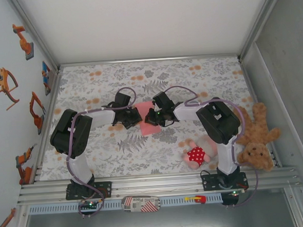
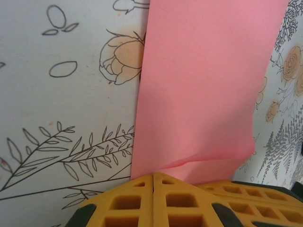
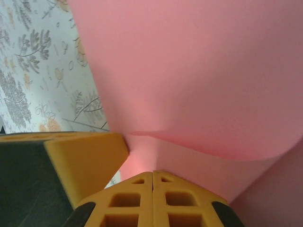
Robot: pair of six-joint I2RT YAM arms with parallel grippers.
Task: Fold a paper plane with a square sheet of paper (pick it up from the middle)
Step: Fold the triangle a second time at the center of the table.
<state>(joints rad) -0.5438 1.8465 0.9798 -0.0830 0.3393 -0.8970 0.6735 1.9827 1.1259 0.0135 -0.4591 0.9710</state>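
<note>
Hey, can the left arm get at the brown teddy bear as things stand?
Probably not: the teddy bear lies at the far right, with the right arm and the plush doll standing in between.

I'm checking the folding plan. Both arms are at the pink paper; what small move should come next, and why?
Probably lift slightly and carry the pinched edge across. The left gripper and right gripper have jaws shut on an edge of the pink paper, which curls up off the table, so a fold looks started.
</note>
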